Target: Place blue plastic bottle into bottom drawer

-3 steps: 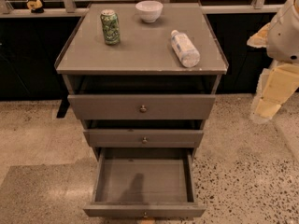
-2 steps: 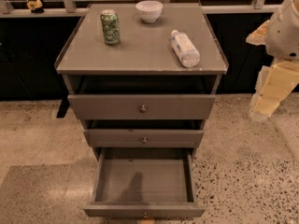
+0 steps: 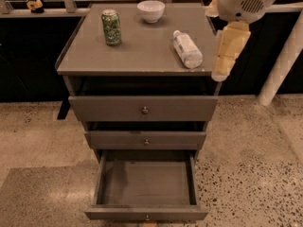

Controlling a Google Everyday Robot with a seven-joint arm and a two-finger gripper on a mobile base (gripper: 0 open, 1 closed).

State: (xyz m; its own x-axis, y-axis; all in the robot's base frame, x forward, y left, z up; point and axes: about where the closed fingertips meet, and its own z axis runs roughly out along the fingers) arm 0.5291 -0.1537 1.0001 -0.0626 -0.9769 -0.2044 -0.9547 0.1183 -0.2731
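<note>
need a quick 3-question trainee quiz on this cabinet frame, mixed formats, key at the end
1. True or false: the blue plastic bottle stands upright on the cabinet top.
2. The bottom drawer is: A) shut B) pulled out, nothing inside C) pulled out, with an item inside.
3. Fill in: the end effector hangs by the right edge of the cabinet top in the camera view, nearest the ___.
Key: 1 false, it lies on its side. 2 B. 3 blue plastic bottle.
</note>
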